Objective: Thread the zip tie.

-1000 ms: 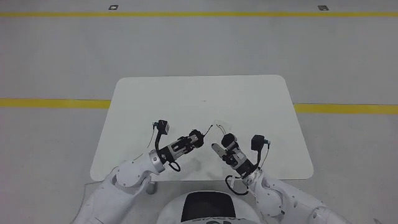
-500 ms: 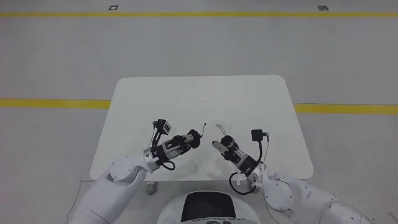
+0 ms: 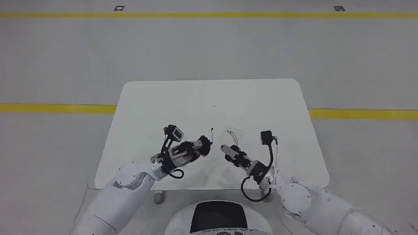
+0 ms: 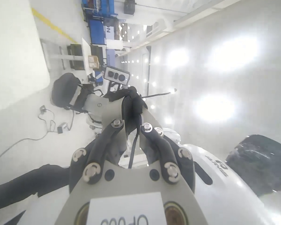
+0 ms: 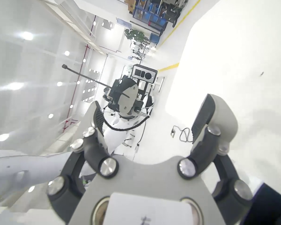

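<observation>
A thin black zip tie (image 4: 157, 94) is pinched in my left gripper (image 4: 132, 103), which is shut on it. Its free end juts out past the fingertips, and the rest of the strap runs back between the fingers. In the top view the left gripper (image 3: 203, 145) hovers over the front middle of the white table (image 3: 196, 101), with the zip tie (image 3: 212, 133) pointing away from me. My right gripper (image 3: 225, 150) faces it a short gap away, open and holding nothing. From the right wrist, the open right gripper (image 5: 149, 115) looks at the left gripper (image 5: 124, 97) and the zip tie (image 5: 89, 78).
A small clear, nearly see-through item (image 3: 232, 132) lies on the table just beyond the two grippers. The table's front edge is close under both arms. Yellow floor lines run past the table on either side.
The right gripper has shifted slightly toward the left gripper and swung its wrist round. The left gripper has turned a little, so the zip tie's free end now sticks out beyond it.
</observation>
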Controlling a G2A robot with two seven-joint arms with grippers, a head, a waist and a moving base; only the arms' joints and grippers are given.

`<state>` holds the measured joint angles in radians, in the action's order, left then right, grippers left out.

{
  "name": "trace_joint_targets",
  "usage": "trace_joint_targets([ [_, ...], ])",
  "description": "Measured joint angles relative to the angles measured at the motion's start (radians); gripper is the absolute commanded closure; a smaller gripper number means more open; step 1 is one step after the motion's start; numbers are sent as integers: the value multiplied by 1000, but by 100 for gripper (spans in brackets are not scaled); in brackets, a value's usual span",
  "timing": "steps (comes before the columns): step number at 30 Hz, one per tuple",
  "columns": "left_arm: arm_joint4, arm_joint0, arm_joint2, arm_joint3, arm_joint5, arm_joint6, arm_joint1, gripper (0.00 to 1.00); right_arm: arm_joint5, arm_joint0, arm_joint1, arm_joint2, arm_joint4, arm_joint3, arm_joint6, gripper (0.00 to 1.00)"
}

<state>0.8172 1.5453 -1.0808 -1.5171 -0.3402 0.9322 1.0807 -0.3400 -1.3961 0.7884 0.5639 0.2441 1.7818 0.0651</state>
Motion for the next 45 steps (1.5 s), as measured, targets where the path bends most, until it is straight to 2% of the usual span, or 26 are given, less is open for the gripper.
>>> trace_joint_targets([
  [5, 72, -31, 27, 40, 0, 73, 9, 100, 0, -65, 14, 147, 107, -15, -221, 0],
  [9, 92, -47, 43, 63, 0, 93, 14, 100, 0, -113, 44, 265, 198, -37, -395, 0],
  [12, 95, -54, 45, 74, 0, 97, 16, 100, 0, -148, 77, 357, 272, -61, -540, 0],
  [16, 101, -54, 37, 77, 0, 98, 18, 100, 0, -190, 135, 480, 368, -109, -751, 0],
  [22, 107, -47, 30, 72, 0, 101, 22, 100, 0, -221, 231, 594, 430, -193, -995, 0],
  [28, 111, -45, 32, 76, 0, 100, 29, 100, 0, -217, 318, 644, 408, -261, -1108, 0],
  [37, 112, -45, 32, 75, 1, 98, 30, 100, 2, -217, 320, 642, 413, -257, -1107, 0],
  [39, 113, -46, 39, 74, 11, 80, 32, 100, 9, -214, 322, 637, 455, -261, -1118, 0],
  [41, 142, -50, 53, 73, 8, 91, 37, 100, 13, -202, 326, 630, 501, -290, -1147, 0],
  [45, 158, -65, 66, 82, 0, 111, 51, 100, 40, -163, 336, 610, 671, -382, -1289, 0],
])
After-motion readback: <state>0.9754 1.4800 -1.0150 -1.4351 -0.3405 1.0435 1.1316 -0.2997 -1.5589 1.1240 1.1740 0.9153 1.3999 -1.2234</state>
